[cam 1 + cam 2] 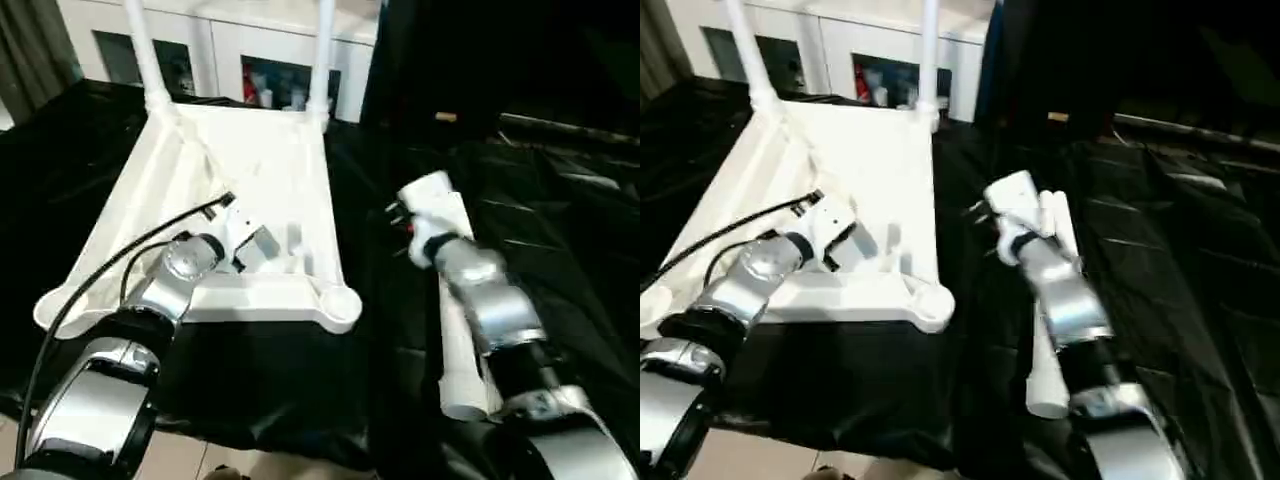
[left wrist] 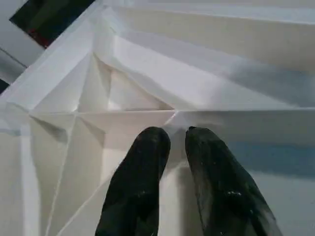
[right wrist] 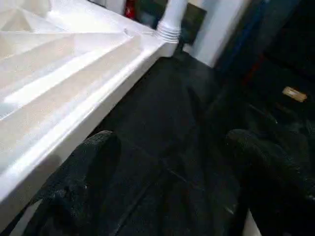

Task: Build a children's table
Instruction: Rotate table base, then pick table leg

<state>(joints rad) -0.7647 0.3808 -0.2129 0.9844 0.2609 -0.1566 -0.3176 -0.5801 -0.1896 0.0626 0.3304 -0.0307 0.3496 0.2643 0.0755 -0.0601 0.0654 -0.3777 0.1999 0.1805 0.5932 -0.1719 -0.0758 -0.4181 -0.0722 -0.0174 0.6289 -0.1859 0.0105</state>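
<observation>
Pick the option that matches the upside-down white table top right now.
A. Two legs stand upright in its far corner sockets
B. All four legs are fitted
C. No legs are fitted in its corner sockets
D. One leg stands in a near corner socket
A: two white legs, one and another, rise from the far corners of the table top, while the near corner socket is bare and a loose leg lies on the black cloth.

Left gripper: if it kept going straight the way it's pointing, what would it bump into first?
Probably a raised rib on the underside of the white table top. The left gripper points at it from very close, perhaps already touching.
</observation>
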